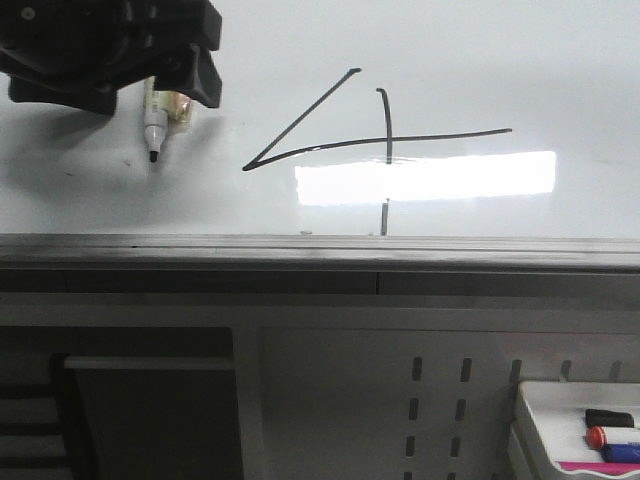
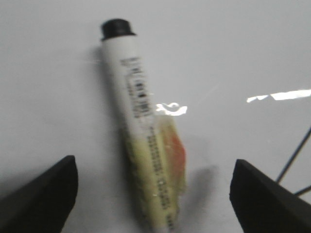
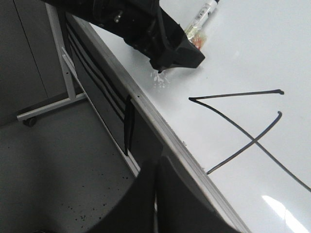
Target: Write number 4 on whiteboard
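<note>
The number 4 (image 1: 385,140) is drawn in thin black lines on the glossy whiteboard (image 1: 500,60), just above a bright glare; its strokes also run past the right wrist view (image 3: 243,131). To its left my left gripper (image 1: 150,95) stands open over a white marker (image 1: 154,125) with a black tip and yellowish tape on its body. In the left wrist view the marker (image 2: 141,126) sits between the wide-apart fingers (image 2: 43,194), touching neither. My right gripper (image 3: 156,170) is shut and empty, at the board's grey framed edge (image 3: 160,131).
The board's grey metal frame (image 1: 320,250) runs across the front. Below it are a perforated panel (image 1: 440,400) and, at the lower right, a white tray (image 1: 540,420) with markers. A wheeled stand (image 3: 58,97) is on the floor beside the board.
</note>
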Controlling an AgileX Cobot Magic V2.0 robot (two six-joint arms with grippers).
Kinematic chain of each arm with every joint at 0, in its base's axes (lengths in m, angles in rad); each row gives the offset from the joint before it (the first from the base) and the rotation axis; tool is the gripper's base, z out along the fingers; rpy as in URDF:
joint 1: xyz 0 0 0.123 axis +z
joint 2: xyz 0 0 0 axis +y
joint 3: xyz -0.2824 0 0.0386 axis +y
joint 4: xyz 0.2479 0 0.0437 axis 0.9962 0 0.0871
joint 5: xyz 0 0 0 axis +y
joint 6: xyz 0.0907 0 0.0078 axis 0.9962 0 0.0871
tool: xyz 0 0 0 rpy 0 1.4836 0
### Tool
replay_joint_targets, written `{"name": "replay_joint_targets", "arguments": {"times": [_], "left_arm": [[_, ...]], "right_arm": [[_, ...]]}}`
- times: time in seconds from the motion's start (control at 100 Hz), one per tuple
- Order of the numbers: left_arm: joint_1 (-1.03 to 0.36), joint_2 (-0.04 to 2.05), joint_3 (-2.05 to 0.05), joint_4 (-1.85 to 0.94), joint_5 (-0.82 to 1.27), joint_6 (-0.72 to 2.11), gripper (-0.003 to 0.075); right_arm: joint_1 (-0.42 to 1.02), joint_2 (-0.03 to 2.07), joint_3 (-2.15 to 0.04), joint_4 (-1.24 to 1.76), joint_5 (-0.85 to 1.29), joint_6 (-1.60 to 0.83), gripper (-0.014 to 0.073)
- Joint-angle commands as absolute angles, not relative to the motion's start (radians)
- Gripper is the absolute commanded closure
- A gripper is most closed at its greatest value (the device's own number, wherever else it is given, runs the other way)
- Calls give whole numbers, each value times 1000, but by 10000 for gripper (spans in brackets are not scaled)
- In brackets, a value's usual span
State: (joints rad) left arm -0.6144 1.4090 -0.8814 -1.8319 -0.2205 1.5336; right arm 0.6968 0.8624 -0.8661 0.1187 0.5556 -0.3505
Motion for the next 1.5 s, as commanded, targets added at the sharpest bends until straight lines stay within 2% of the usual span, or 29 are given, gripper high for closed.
{"name": "replay_joint_targets", "arguments": {"times": [0.0,0.24,0.33,0.4,0.5,0.61,0.83,1.02,1.49], "left_arm": [[-614,1318,-903,-1855,-232,1523,121],[-641,1142,-901,-1844,-187,1532,122],[-641,1078,-897,-1842,-206,1533,164],[-641,1024,-879,-1840,-254,1571,274],[-641,937,-820,-1840,-315,1681,518],[-641,812,-725,-1840,-329,1719,741],[-641,542,-471,-1840,-317,1724,741],[-641,379,-330,-1840,-270,1724,741],[-641,343,-268,-1840,-265,1724,741]], "right_arm": [[688,831,-895,126,484,-351,658],[688,782,-895,106,488,-351,658],[688,770,-895,89,488,-351,658],[688,757,-894,76,489,-351,657],[688,718,-864,46,476,-351,657],[688,648,-776,31,424,-351,655],[686,419,-523,29,243,-351,643],[683,255,-382,29,249,-351,645],[683,194,-360,29,264,-351,645]]}}
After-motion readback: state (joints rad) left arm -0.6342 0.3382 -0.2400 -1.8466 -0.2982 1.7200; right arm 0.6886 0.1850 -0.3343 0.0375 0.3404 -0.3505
